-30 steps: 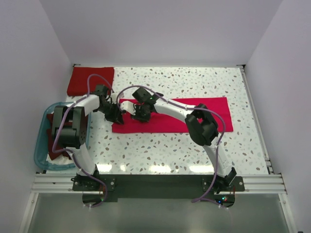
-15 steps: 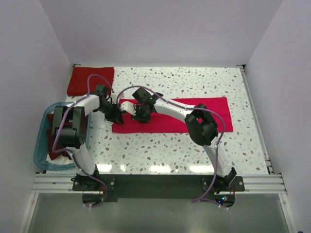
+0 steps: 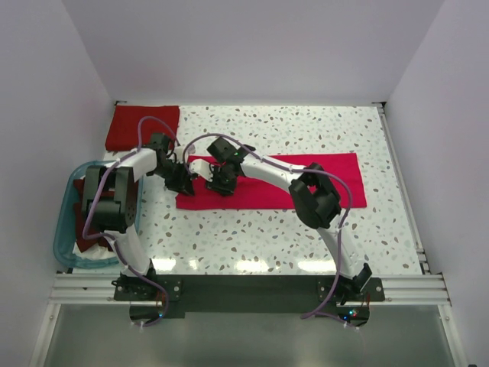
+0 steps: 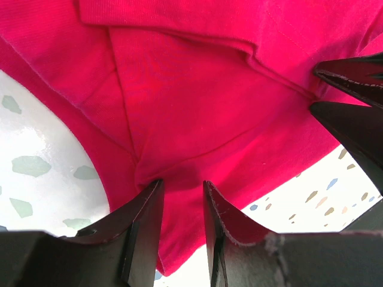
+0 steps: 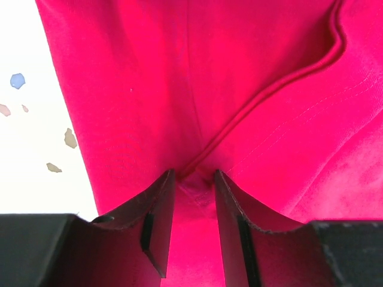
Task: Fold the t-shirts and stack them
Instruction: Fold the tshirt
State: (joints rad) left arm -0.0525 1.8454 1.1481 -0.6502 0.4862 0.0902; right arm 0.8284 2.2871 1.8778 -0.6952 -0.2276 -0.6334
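I have open speckled white tabletop on the far side of the long crimson-pink shirt and near of it; at left, the translucent blue plastic tub and folded dark red shirt block passage.

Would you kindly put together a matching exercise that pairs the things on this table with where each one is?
Things:
1. crimson t-shirt
2. dark red t-shirt
3. blue plastic tub
4. left gripper

Places:
A. far left corner of the table
B. at the table's left edge
C. at the crimson t-shirt's left end
D. lying long across the table's middle

Pairs: 1-D, 2-A, 3-B, 4-C.
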